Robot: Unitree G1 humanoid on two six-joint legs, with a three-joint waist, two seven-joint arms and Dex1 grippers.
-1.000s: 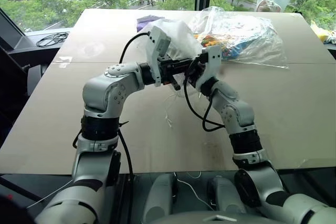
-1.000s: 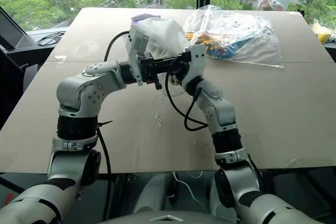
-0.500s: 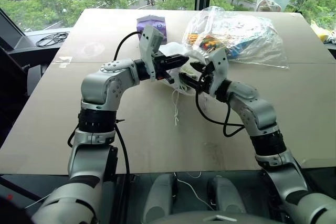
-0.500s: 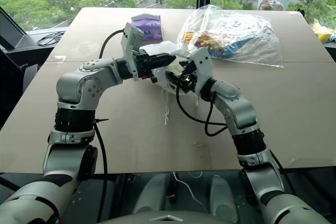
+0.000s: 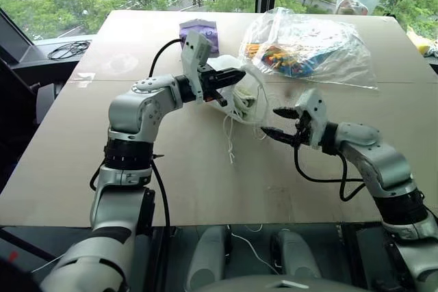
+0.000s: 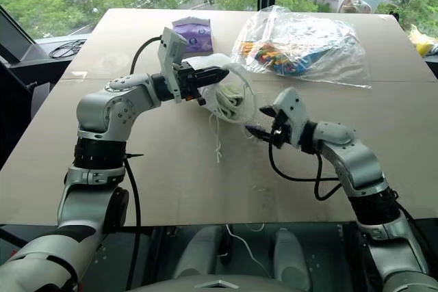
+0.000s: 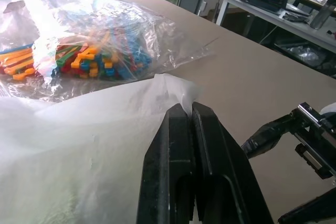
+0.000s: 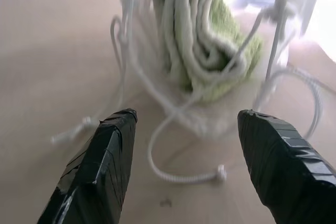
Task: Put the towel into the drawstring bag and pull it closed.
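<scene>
Translucent white fabric of the drawstring bag (image 6: 229,94) half hides the ribbed pale-green towel (image 8: 202,40) folded inside. Left gripper (image 5: 236,75) pressed together, pinching the bag's rim, lifted mid-table; thin cords (image 5: 231,135) dangle to the cardboard-brown tabletop (image 5: 102,162). Right gripper (image 5: 279,122) spread, empty, just beside the bag over bare surface. Crinkly clear plastic bag (image 5: 315,42) behind.

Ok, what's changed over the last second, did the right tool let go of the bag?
Yes. The right tool has opened and drawn back toward the robot's right, away from the drawstring bag, and now sits low over the table. The bag has come down from its raised position, with the towel inside and the cords dangling. The left tool stays shut on the bag's fabric. The plastic bag and purple box haven't moved.
</scene>
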